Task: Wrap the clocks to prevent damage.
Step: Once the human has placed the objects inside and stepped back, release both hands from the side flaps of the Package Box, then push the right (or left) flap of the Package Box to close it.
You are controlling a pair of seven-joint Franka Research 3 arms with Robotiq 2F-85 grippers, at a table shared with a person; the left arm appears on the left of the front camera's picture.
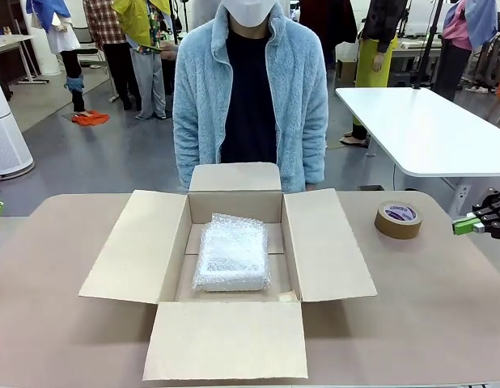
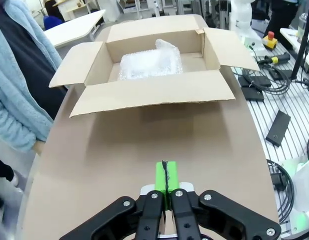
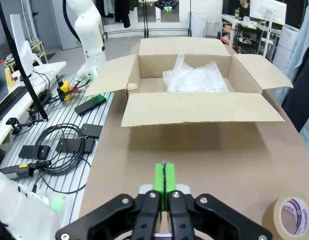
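Observation:
The clocks (image 1: 232, 254) show as one whitish bundle of clear bubble wrap lying flat on the floor of an open cardboard box (image 1: 324, 242); no dial is visible. The bundle (image 2: 149, 63) sits far ahead in the left wrist view, and the bundle (image 3: 195, 77) also shows in the right wrist view. My left gripper (image 2: 165, 175) is shut, green pads pressed together, above bare table well short of the box. Off the table's right edge, my right gripper (image 1: 466, 225) (image 3: 165, 177) is shut as well and holds nothing.
A brown tape roll (image 1: 398, 219) (image 3: 290, 218) lies on the table right of the box. A person in a light blue fleece (image 1: 250, 89) stands at the far edge behind the box. All four box flaps are folded outward. Cables and devices (image 3: 64, 145) lie on a rack beside the table.

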